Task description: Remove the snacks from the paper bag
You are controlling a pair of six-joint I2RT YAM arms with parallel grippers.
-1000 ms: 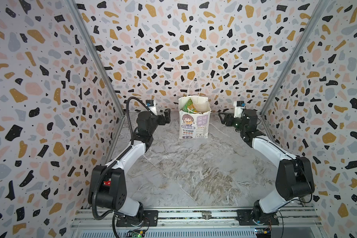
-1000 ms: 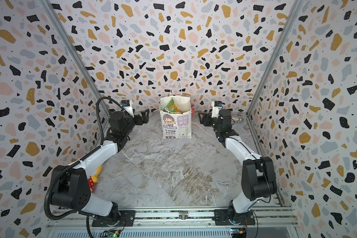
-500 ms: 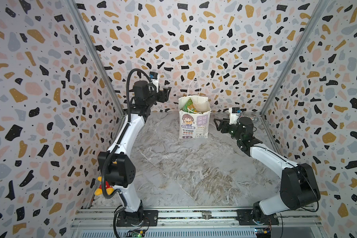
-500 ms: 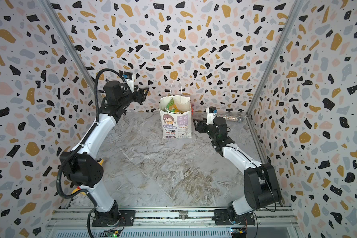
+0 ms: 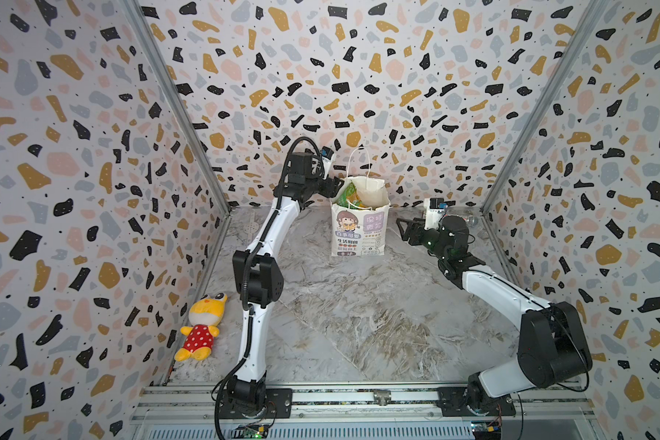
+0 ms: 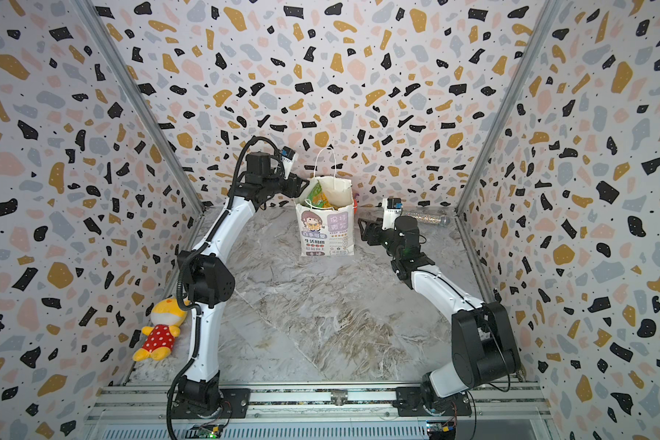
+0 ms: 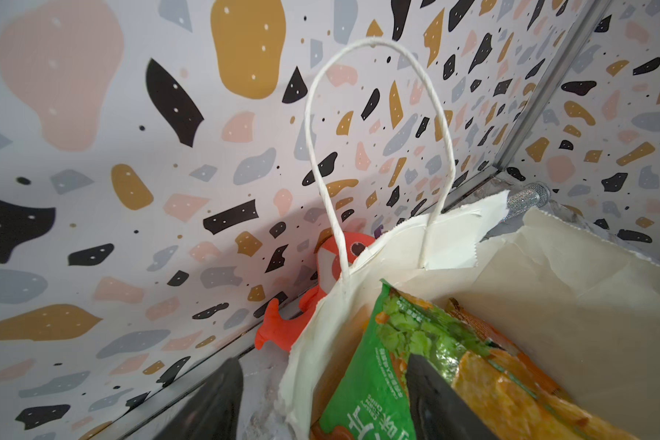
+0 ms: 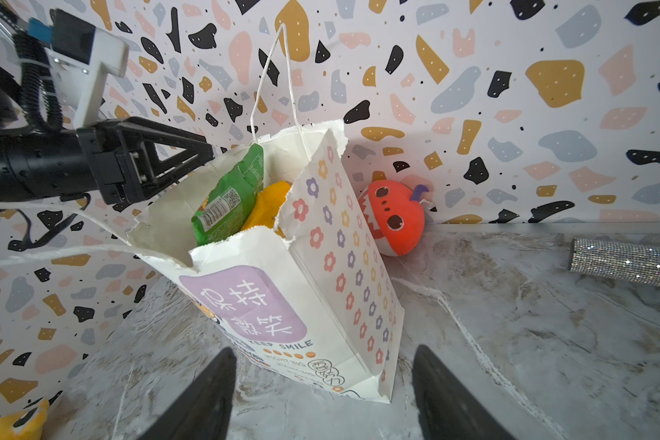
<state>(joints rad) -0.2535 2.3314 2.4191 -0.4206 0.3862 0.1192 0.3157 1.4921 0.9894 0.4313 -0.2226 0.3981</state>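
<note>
Left pincer: your left gripper (image 7: 322,365) stands at the mouth of the paper bag (image 8: 282,289) with its jaws apart, not clenched on anything. The outer finger (image 7: 210,404) is outside the bag, and a strip of table (image 5: 359,324) shows between it and the paper. The inner finger (image 7: 439,400) is inside, lying on the green packet (image 7: 382,365).
Between the jaws: both the paper wall and the edge of the green packet. If you close like this, I judge that you pinch paper together with snack, and the bag rises too.
Correction: bring the outer finger over the rim to the inside, so that only the packet is between the pads. Take it near its top corner, which reaches the rim.
Pull: close firmly first, because the glossy film probably slips. Then lift straight up, slowly.
Neighbour: an orange-yellow packet (image 7: 503,381) touches the green one and may be dragged along. Deeper snacks I cannot see.
Right pincer: your right gripper (image 8: 322,354) is released and empty, low and near the bag's flowered side, not touching it. You can press it there to steady the bag.
Bag: it is upright near the back wall. It looks tall and light, so I think it tips easily.
Around: leave alone the shark plush (image 8: 393,217) just behind the bag and the silver tube (image 8: 625,263) by the wall.
</note>
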